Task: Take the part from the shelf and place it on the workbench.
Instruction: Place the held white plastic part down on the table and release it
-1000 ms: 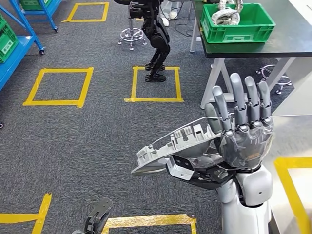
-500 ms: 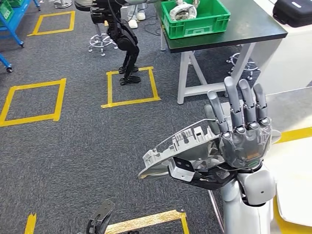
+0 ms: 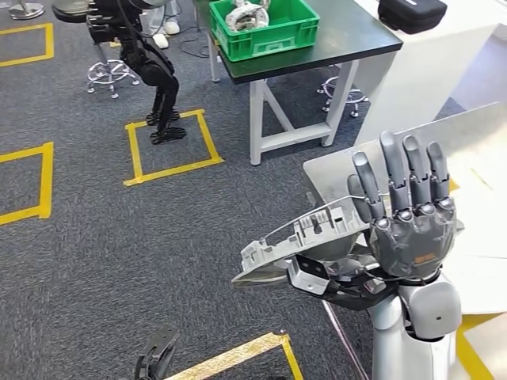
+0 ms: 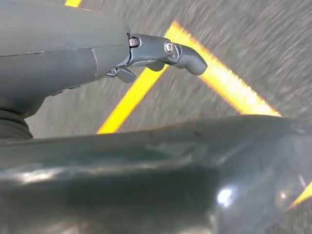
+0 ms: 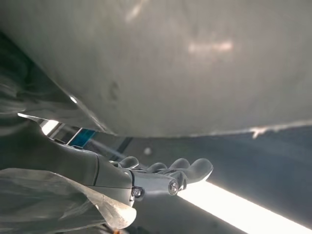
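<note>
From the head view, I see my right hand (image 3: pixel 413 229) raised in front of the body on a near-vertical silver forearm, its back toward the camera and its fingers (image 3: pixel 391 170) pointing up, slightly apart. The hand holds a grey moulded part (image 3: pixel 299 245), a flat, ribbed plastic panel. Its long axis runs sideways from the hand toward my left, roughly level, the far end dipping a little. The panel's inner end is hidden behind the hand, so I cannot make out exactly how it is gripped. Beside the hand lies the pale corner of a workbench (image 3: pixel 335 162), cut off at the frame's right edge. My left hand (image 3: pixel 157 358) hangs low over the grey carpet near a yellow tape square (image 3: pixel 239 356), cut off by the bottom edge; I cannot tell from here how its fingers lie. Farther off stand a dark table (image 3: pixel 335 47) carrying a green crate (image 3: pixel 266 28) and another black robot (image 3: pixel 143 63).

In the left wrist view, one dark finger (image 4: pixel 165 51) stretches out over blurred carpet and yellow tape, holding nothing.

In the right wrist view, the part's grey underside (image 5: pixel 165 63) looms close and out of focus, with curled dark fingers (image 5: pixel 173 175) beneath it.
</note>
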Controlling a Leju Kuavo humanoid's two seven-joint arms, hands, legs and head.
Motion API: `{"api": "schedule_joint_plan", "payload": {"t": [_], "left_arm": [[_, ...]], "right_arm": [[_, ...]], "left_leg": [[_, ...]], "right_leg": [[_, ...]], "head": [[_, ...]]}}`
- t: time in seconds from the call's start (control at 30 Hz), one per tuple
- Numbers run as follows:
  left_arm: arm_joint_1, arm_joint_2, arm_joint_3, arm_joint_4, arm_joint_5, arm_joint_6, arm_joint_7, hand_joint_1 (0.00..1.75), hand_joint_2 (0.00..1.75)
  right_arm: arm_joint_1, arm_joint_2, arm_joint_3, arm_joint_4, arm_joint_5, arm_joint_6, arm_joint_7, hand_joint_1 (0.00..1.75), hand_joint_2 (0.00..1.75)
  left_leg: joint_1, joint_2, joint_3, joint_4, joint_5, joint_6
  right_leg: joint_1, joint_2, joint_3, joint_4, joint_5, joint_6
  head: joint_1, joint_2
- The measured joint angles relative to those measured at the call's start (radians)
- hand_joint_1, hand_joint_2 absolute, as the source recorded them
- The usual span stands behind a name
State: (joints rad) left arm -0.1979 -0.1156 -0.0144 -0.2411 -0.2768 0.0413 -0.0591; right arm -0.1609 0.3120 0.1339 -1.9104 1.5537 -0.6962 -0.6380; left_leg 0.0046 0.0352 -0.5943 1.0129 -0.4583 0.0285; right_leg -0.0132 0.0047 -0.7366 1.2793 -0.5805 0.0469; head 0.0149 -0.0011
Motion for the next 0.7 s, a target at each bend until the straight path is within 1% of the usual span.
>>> {"api": "schedule_joint_plan", "payload": {"t": [0.03,0.07,0.1,0.13,0.17,0.2,0.23,0.27,0.3,0.33,0.37,0.4,0.43,0.47,0.5,0.53,0.57,0.6,0.63,0.67,0.7], "left_arm": [[0.000,-0.001,0.020,0.000,0.033,-0.006,0.027,0.00,0.00],[0.000,-0.001,0.043,0.000,0.062,-0.009,0.052,0.00,0.00],[0.001,-0.001,0.065,0.000,0.082,-0.010,0.072,0.00,0.00],[0.002,-0.001,0.085,0.000,0.095,-0.010,0.087,0.00,0.00],[0.004,0.000,0.103,0.000,0.102,-0.010,0.097,0.00,0.00],[0.005,0.002,0.117,0.000,0.106,-0.009,0.103,0.00,0.00],[0.006,0.002,0.128,0.000,0.107,-0.008,0.107,0.00,0.00],[0.006,0.003,0.136,0.000,0.105,-0.008,0.109,0.00,0.00],[0.006,0.005,0.142,0.000,0.102,-0.007,0.110,0.00,0.00],[0.006,0.006,0.146,0.000,0.098,-0.006,0.111,0.00,0.00],[0.007,0.008,0.149,0.000,0.093,-0.005,0.111,0.00,0.00],[0.009,0.010,0.150,0.000,0.089,-0.004,0.112,0.00,0.00],[0.011,0.012,0.150,0.000,0.087,-0.004,0.112,0.00,0.00],[0.013,0.014,0.151,0.000,0.084,-0.004,0.113,0.00,0.00],[0.014,0.015,0.151,0.000,0.082,-0.004,0.113,0.00,0.00],[0.014,0.016,0.152,0.000,0.080,-0.005,0.113,0.00,0.00],[0.014,0.018,0.152,0.000,0.078,-0.005,0.113,0.00,0.00],[0.013,0.020,0.153,0.000,0.077,-0.006,0.113,0.00,0.00],[0.012,0.021,0.154,0.000,0.077,-0.007,0.113,0.00,0.00],[0.012,0.023,0.154,0.000,0.077,-0.007,0.113,0.00,0.00],[0.011,0.023,0.155,0.000,0.076,-0.007,0.113,0.00,0.00]], "right_arm": [[0.002,0.000,-0.002,-0.002,0.000,0.000,-0.001,0.00,1.75],[0.003,0.000,-0.004,-0.005,0.000,0.000,-0.002,0.00,1.75],[0.003,0.000,-0.004,-0.008,0.000,0.000,-0.002,0.00,1.75],[0.004,0.000,-0.005,-0.013,0.000,0.000,-0.002,0.00,1.75],[0.006,0.000,-0.006,-0.016,0.000,0.000,0.001,0.00,1.75],[0.008,0.000,-0.007,-0.019,0.000,0.000,0.004,0.00,1.75],[0.010,0.000,-0.008,-0.022,0.000,0.000,0.008,0.00,1.75],[0.012,0.000,-0.009,-0.026,0.000,0.000,0.012,0.00,1.75],[0.014,0.000,-0.009,-0.030,0.000,0.000,0.017,0.00,1.75],[0.014,0.000,-0.010,-0.033,0.000,0.000,0.021,0.00,1.75],[0.014,0.000,-0.010,-0.035,0.000,0.000,0.025,0.00,1.75],[0.015,0.000,-0.010,-0.035,0.000,0.000,0.028,0.00,1.75],[0.015,0.000,-0.010,-0.035,0.000,0.000,0.029,0.00,1.75],[0.016,0.000,-0.010,-0.035,0.000,0.000,0.029,0.00,1.75],[0.017,0.000,-0.010,-0.035,0.000,0.000,0.030,0.00,1.75],[0.018,0.000,-0.010,-0.035,0.000,0.000,0.030,0.00,1.75],[0.018,0.000,-0.010,-0.035,0.000,0.000,0.030,0.00,1.75],[0.018,0.000,-0.010,-0.035,0.000,0.000,0.030,0.00,1.75],[0.018,0.000,-0.010,-0.035,0.000,0.000,0.029,0.00,1.75],[0.018,0.000,-0.010,-0.035,0.000,0.000,0.029,0.00,1.75],[0.018,0.000,-0.010,-0.035,0.000,0.000,0.029,0.00,1.75]], "left_leg": [[0.000,0.012,0.000,0.000,0.000,-0.001],[-0.001,0.024,0.001,0.001,-0.001,-0.002],[-0.003,0.034,0.001,0.002,-0.003,-0.005],[-0.006,0.042,0.002,0.004,-0.004,-0.009],[-0.008,0.051,0.002,0.005,-0.004,-0.013],[-0.010,0.059,0.002,0.005,-0.004,-0.018],[-0.009,0.068,0.004,0.005,-0.003,-0.023],[-0.007,0.068,0.004,0.007,-0.007,-0.028],[-0.005,0.055,0.001,0.018,-0.018,-0.034],[-0.003,0.033,-0.010,0.048,-0.040,-0.039],[0.000,0.008,-0.031,0.101,-0.072,-0.042],[0.001,-0.012,-0.059,0.168,-0.107,-0.045],[0.001,-0.022,-0.087,0.236,-0.135,-0.046],[0.002,-0.025,-0.105,0.280,-0.147,-0.046],[0.002,-0.027,-0.108,0.288,-0.139,-0.046],[0.002,-0.030,-0.092,0.257,-0.113,-0.044],[0.003,-0.041,-0.062,0.196,-0.077,-0.042],[0.006,-0.062,-0.030,0.129,-0.048,-0.040],[0.008,-0.082,-0.002,0.069,-0.030,-0.038],[0.010,-0.098,0.014,0.032,-0.023,-0.036],[0.009,-0.105,0.019,0.018,-0.027,-0.034]], "right_leg": [[0.000,-0.006,0.024,-0.042,0.027,0.000],[0.001,-0.020,0.061,-0.109,0.059,-0.002],[0.005,-0.041,0.101,-0.177,0.081,-0.005],[0.008,-0.056,0.130,-0.227,0.094,-0.011],[0.012,-0.066,0.145,-0.255,0.099,-0.016],[0.015,-0.064,0.148,-0.263,0.097,-0.022],[0.015,-0.052,0.146,-0.264,0.101,-0.029],[0.013,-0.043,0.146,-0.267,0.105,-0.035],[0.011,-0.034,0.147,-0.269,0.109,-0.041],[0.009,-0.025,0.148,-0.272,0.112,-0.046],[0.007,-0.015,0.148,-0.273,0.115,-0.050],[0.007,-0.004,0.148,-0.273,0.116,-0.053],[0.008,0.008,0.147,-0.273,0.117,-0.055],[0.008,0.021,0.146,-0.273,0.118,-0.056],[0.009,0.034,0.146,-0.272,0.119,-0.056],[0.009,0.047,0.146,-0.271,0.120,-0.055],[0.008,0.060,0.145,-0.269,0.120,-0.054],[0.008,0.072,0.144,-0.267,0.121,-0.052],[0.009,0.083,0.140,-0.263,0.121,-0.048],[0.008,0.093,0.135,-0.261,0.123,-0.043],[0.007,0.103,0.129,-0.260,0.125,-0.037]], "head": [[0.000,0.000],[0.000,0.000],[0.000,0.000],[-0.001,0.000],[-0.001,0.000],[-0.002,0.000],[-0.003,0.000],[-0.003,0.000],[-0.003,0.000],[-0.005,0.000],[-0.007,0.000],[-0.009,0.000],[-0.010,0.000],[-0.011,0.000],[-0.011,0.000],[-0.011,0.000],[-0.011,0.000],[-0.011,0.000],[-0.010,0.000],[-0.010,0.000],[-0.010,0.000]]}}
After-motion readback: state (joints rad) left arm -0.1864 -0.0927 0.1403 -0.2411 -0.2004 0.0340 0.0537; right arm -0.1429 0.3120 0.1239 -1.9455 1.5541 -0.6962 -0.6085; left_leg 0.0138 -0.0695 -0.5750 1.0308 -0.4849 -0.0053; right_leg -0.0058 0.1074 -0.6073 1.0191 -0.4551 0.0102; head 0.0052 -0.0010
